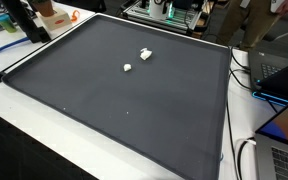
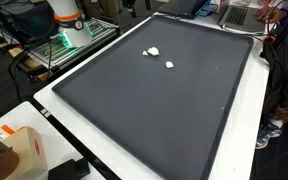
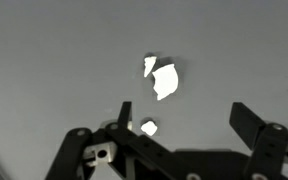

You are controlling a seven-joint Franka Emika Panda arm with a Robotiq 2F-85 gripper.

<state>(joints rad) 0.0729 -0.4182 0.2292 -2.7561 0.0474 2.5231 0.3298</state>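
Note:
Three white crumpled pieces lie on a dark grey mat (image 1: 104, 110) (image 2: 154, 120). The larger piece (image 1: 145, 54) (image 2: 152, 51) (image 3: 165, 81) lies beside a smaller piece (image 1: 127, 68) (image 2: 169, 65) (image 3: 149, 128). In the wrist view my gripper (image 3: 184, 118) is open and empty, high above the mat. Another small piece shows just inside the left finger and the larger piece lies further ahead, between the fingers' lines. The gripper's fingers show at the top edge of the second exterior view; the robot base (image 2: 66, 20) is seen too.
The mat covers a white table (image 2: 74, 125). A cardboard box (image 2: 22, 150) and an orange object (image 1: 56, 14) stand at one corner. Laptops (image 1: 282, 80) and cables (image 1: 246, 155) lie along one side. Equipment stands behind the mat (image 1: 169, 12).

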